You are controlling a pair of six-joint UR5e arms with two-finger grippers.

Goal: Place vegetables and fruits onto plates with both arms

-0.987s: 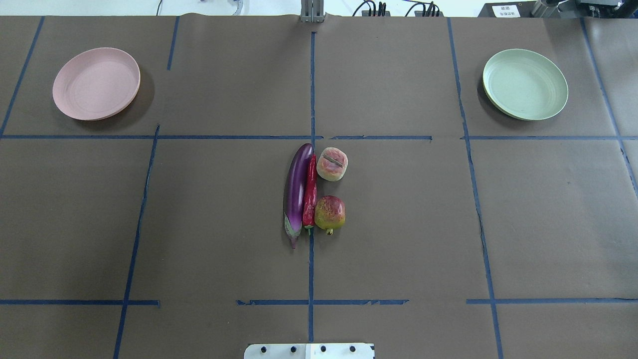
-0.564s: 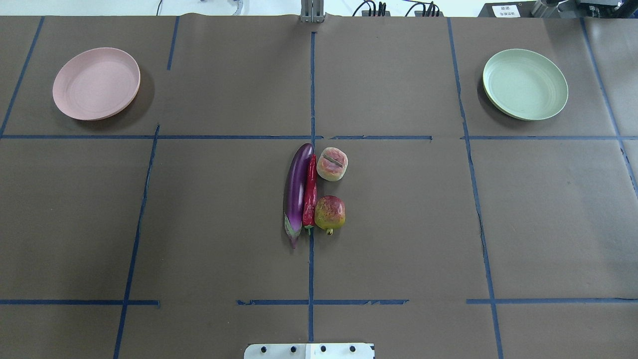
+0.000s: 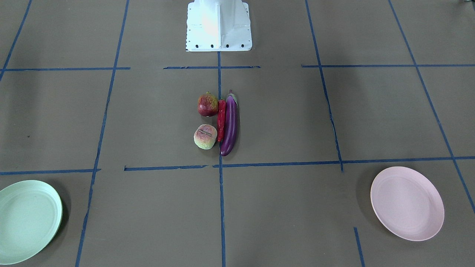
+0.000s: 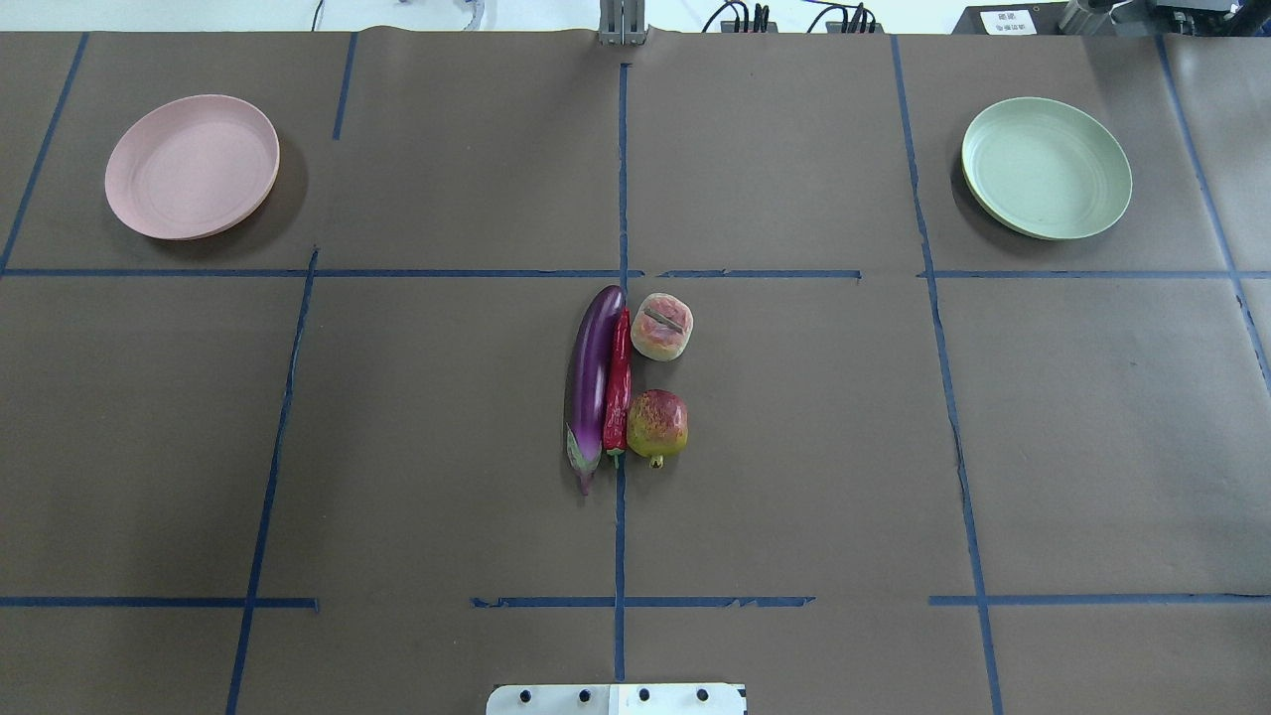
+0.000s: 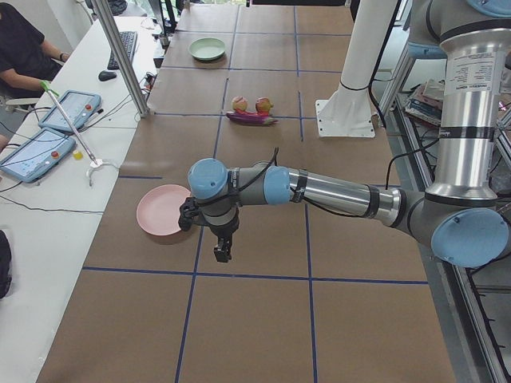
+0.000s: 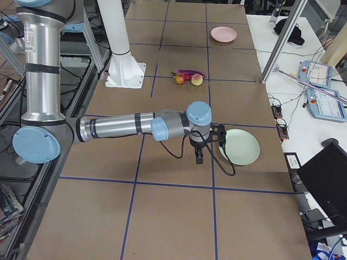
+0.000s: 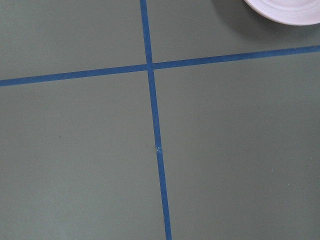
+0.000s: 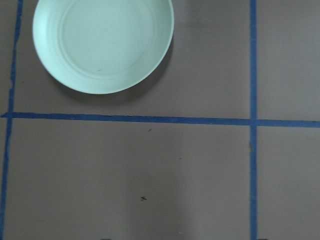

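Observation:
The purple eggplant (image 4: 593, 382) and red chili (image 4: 618, 387) lie side by side at the table's middle. The peach (image 4: 661, 327) and pomegranate (image 4: 657, 424) sit just to their right. The pink plate (image 4: 192, 166) stands empty at the far left and the green plate (image 4: 1046, 167) empty at the far right. My left gripper (image 5: 222, 251) hangs over the table beside the pink plate (image 5: 162, 214). My right gripper (image 6: 199, 158) hangs beside the green plate (image 6: 238, 146). Both show only in the side views, and both are open.
The white base block (image 3: 219, 26) stands at the robot's edge of the table. Blue tape lines cross the brown table cover. An operator (image 5: 20, 48) sits at a side desk with tablets (image 5: 36, 152). Metal poles (image 5: 120, 56) stand along the table's far edge.

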